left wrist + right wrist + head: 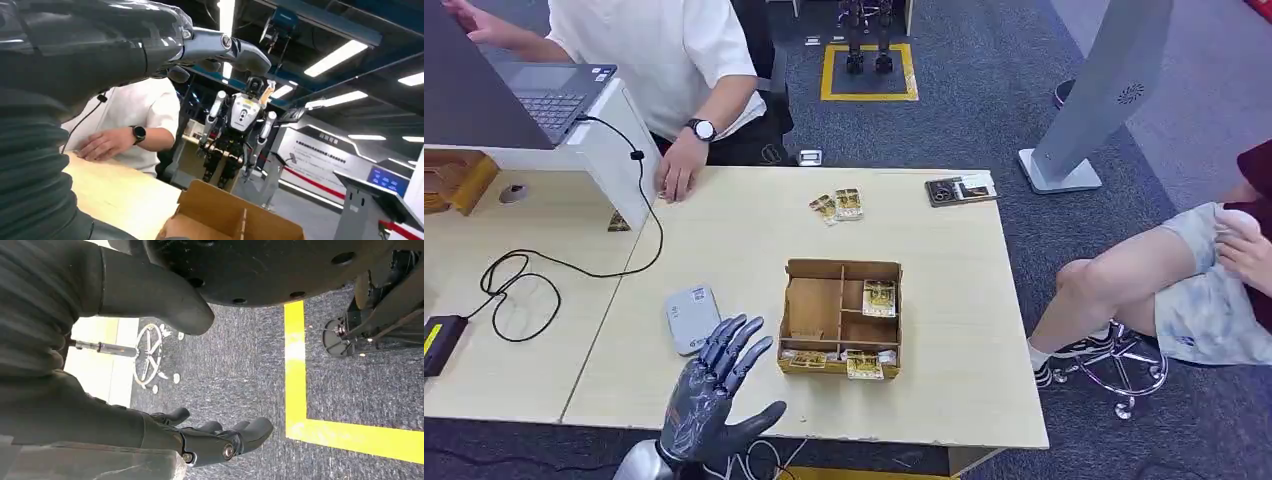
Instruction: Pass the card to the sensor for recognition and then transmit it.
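My left hand hovers over the table's near edge with its fingers spread and nothing in it, just left of the cardboard box. The box holds yellow-patterned cards in its compartments, with more cards along its near side. Two loose cards lie further back on the table. The grey sensor pad lies flat just beyond my left fingertips. In the left wrist view my left hand is raised beside the box. My right hand hangs over the carpet, fingers loosely extended, holding nothing.
A person in a white shirt rests a hand on the far table edge beside a laptop. A black cable loops across the left table. A small device lies at the far right corner. Another seated person's leg is right of the table.
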`<control>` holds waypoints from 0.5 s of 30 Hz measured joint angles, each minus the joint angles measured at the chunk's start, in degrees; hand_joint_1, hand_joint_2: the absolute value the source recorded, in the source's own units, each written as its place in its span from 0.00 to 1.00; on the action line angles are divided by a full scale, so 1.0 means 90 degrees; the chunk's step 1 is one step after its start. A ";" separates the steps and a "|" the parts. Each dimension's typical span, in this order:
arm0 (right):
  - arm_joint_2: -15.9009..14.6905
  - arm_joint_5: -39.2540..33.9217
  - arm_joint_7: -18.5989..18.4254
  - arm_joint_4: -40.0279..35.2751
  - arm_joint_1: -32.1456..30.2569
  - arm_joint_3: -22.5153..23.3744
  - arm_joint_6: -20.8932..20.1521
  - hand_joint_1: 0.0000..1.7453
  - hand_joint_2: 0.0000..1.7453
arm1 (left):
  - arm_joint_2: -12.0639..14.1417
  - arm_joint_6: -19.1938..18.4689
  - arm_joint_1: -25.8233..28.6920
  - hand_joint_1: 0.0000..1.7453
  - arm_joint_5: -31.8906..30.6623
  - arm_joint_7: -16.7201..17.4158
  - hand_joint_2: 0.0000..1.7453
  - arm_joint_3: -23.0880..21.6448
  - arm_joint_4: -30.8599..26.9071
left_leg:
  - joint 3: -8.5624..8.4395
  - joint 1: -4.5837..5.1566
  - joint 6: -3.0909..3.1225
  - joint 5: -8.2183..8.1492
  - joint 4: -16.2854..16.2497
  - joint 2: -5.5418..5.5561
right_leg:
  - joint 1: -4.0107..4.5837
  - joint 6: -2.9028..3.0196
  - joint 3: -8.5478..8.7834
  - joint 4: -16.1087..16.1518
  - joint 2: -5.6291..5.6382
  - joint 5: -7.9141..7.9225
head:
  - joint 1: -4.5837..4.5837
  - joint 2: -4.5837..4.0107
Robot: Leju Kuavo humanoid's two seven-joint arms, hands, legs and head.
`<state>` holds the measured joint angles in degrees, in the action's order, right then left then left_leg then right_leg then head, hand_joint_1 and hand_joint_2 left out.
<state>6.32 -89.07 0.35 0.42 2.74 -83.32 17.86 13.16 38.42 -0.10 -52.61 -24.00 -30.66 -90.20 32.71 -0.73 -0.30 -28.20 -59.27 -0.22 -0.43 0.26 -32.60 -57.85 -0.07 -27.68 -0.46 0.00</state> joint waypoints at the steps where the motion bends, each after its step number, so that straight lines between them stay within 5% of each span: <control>1: 0.0000 0.0000 0.0007 0.0000 -0.0002 0.0002 0.0000 0.00 1.00 | 0.0027 0.0000 -0.0002 0.00 -0.0007 0.0100 1.00 -0.0034 0.0000 | 0.0000 0.0000 0.0000 0.0000 0.0000 0.0000 | 0.0000 0.0000 0.0000 0.0000 0.0000 0.0000 | 0.0000 0.0000; 15: 0.0000 0.0000 0.0073 0.0000 -0.0019 0.0090 -0.0002 0.00 1.00 | 0.0204 -0.0117 -0.0250 0.00 -0.0729 0.1570 1.00 -0.0656 0.0406 | -0.0001 0.0000 0.0000 0.0000 0.0000 -0.0001 | 0.0000 0.0000 -0.0001 0.0001 0.0000 0.0000 | -0.0002 0.0000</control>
<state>6.32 -89.07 1.01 0.42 2.56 -82.51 17.84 14.99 37.37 -2.35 -59.17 -9.88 -36.57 -86.55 32.70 -0.73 -0.30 -28.20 -59.27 -0.22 -0.43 0.26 -32.60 -57.84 -0.06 -27.68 -0.48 0.00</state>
